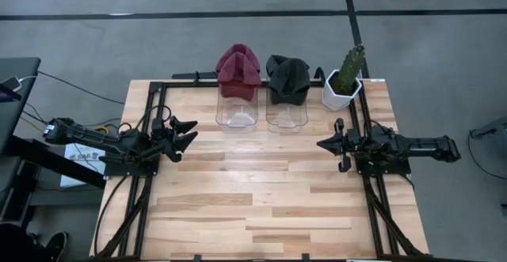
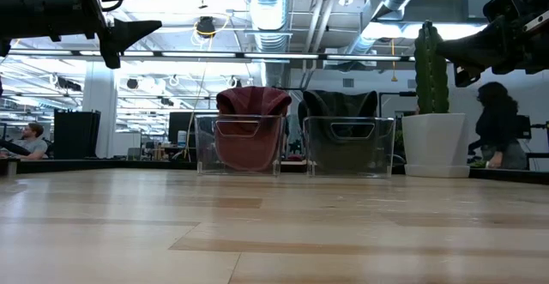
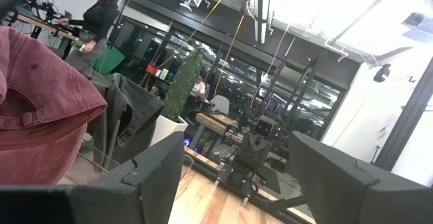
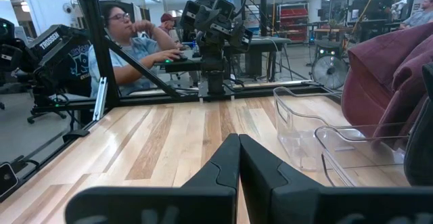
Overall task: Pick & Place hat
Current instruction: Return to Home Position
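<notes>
The red cap (image 1: 239, 66) sits in the left clear bin (image 1: 237, 116) at the middle of the surface's (image 1: 253, 206) far edge, bunched high over the bin's far wall. The black cap (image 1: 287, 75) sits the same way in the right clear bin (image 1: 287, 118). The two bins stand just beside each other. A cactus (image 1: 351, 62) in a white pot (image 1: 339, 97) stands just beside the right bin, towards the far right corner.

The left gripper (image 1: 195, 129) hangs above the surface near the left edge, pointing inward, its fingers (image 3: 150, 175) spread wide with nothing between them. The right gripper (image 4: 238, 139) hangs near the right edge, facing the left one, its fingers pressed together and holding nothing. It is nearer than the white pot and apart from it. Bare wood lies between the two grippers.

A black frame (image 1: 152, 104) runs along the left, right and far edges. Beyond the left edge a person (image 4: 128, 51) sits at a desk.
</notes>
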